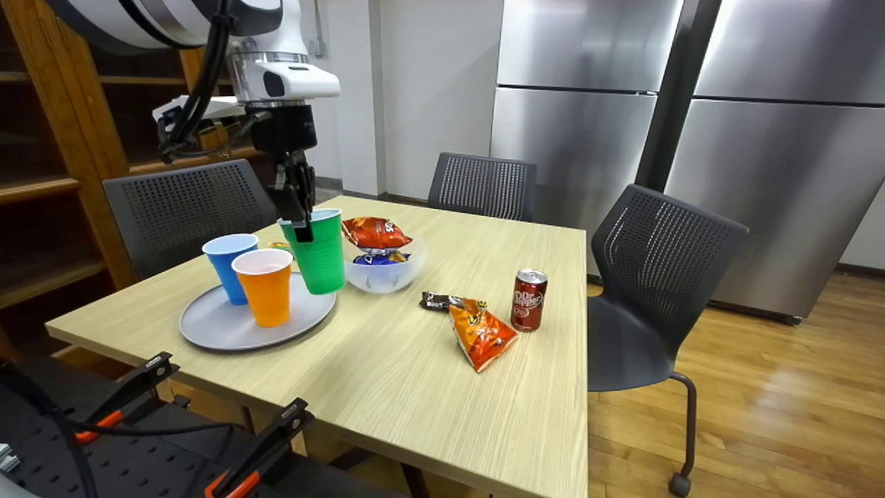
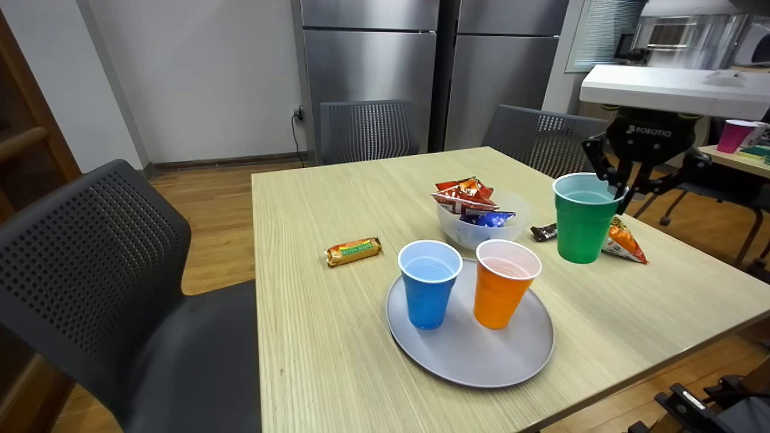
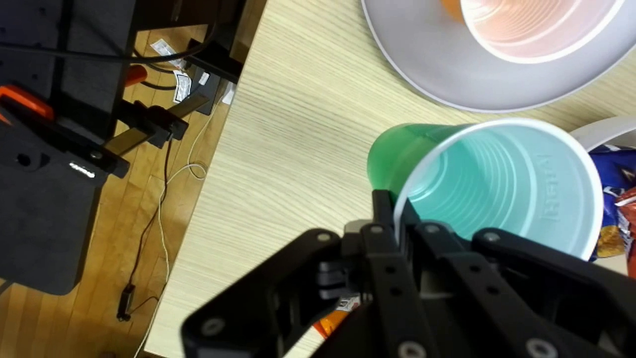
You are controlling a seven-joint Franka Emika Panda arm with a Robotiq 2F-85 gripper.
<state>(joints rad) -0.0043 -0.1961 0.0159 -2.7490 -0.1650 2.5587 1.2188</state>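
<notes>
We are holding a green cup by its rim in the gripper. In the wrist view we are seeing one finger inside the cup's wall and one outside, so the fingers are standing narrow, pinching the thin edge. In both exterior views the cup's mouth is facing up and its narrower base is pointing down, its long axis running close to upright. In the wrist view we are looking into the pale mouth, while the base is pointing toward the left. The cup is hanging above the table, beside the gray plate and near the translucent bowl. On the plate, a blue cup and an orange cup are standing upright, mouths up. In the bowl, a red snack bag is lying on a blue snack bag. Farther off we are seeing a dark wrapper just beside an orange snack bag, and a soda can is standing upright near them. In an exterior view, a gold-wrapped roll is lying apart from the plate.
</notes>
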